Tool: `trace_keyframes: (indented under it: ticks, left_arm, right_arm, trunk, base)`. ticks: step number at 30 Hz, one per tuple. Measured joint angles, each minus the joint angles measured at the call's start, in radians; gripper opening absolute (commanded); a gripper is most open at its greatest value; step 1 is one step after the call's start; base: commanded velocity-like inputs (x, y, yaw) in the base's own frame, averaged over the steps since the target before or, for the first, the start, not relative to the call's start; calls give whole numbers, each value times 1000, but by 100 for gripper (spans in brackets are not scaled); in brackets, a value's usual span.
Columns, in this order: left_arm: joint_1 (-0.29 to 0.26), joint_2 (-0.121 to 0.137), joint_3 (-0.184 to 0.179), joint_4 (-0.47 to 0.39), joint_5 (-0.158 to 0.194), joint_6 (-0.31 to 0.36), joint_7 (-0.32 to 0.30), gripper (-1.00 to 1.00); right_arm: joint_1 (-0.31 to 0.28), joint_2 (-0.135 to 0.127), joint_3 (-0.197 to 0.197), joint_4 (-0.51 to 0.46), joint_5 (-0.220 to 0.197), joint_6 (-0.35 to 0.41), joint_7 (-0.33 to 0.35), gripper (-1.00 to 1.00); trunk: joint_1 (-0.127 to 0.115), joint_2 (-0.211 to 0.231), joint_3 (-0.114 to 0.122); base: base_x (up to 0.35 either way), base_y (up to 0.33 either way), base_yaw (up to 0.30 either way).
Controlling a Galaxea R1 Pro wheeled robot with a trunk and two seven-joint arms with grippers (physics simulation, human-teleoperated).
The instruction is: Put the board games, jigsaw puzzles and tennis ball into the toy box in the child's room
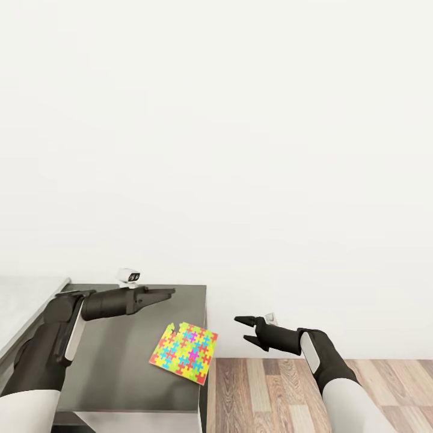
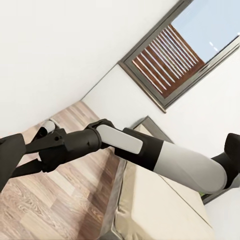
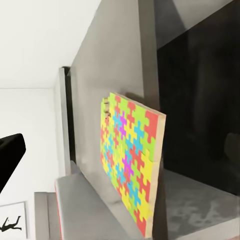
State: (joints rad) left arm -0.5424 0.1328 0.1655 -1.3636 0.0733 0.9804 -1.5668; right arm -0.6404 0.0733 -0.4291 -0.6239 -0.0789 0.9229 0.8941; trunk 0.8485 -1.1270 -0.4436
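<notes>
Head view: dark grey tabletop (image 1: 120, 361) at lower left, against a plain white wall (image 1: 240, 120); wood-plank floor (image 1: 288, 391) at lower right. Lay flat near the tabletop's right edge: one jigsaw puzzle (image 1: 184, 352), multicoloured, rotated askew, one corner projecting just past that edge. Seen at a slant in the right wrist view as a thin board (image 3: 131, 167) overhanging the table's side panel.

Left gripper (image 1: 165, 293) was held above the tabletop toward its far edge, pointing right, fingers spread wide with nothing between them, clear of the puzzle. Right gripper (image 1: 248, 331) hovered over the floor just off the tabletop's right edge, pointing left toward the puzzle, fingers spread wide and empty, not touching it.

Left wrist view: right arm (image 2: 150, 150) crossing the frame, a window with slatted blind (image 2: 170, 55), a pale bed-like surface (image 2: 155, 210) below.

No container seen; toy box not identifiable.
</notes>
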Motion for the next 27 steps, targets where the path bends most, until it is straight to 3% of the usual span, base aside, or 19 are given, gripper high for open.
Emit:
trace_keyframes:
  ticks: [14, 27]
  left_arm:
    - [0, 0, 0, 0, -1, 0, 0, 100]
    - [0, 0, 0, 0, -1, 0, 0, 100]
  right_arm:
    - [0, -4, 0, 0, -1, 0, 1, 100]
    - [0, -8, 0, 0, -3, 0, 1, 100]
  trunk:
    - [54, -98, -44]
    - [54, -98, -44]
  base:
    - [0, 0, 0]
    - [0, 60, 0]
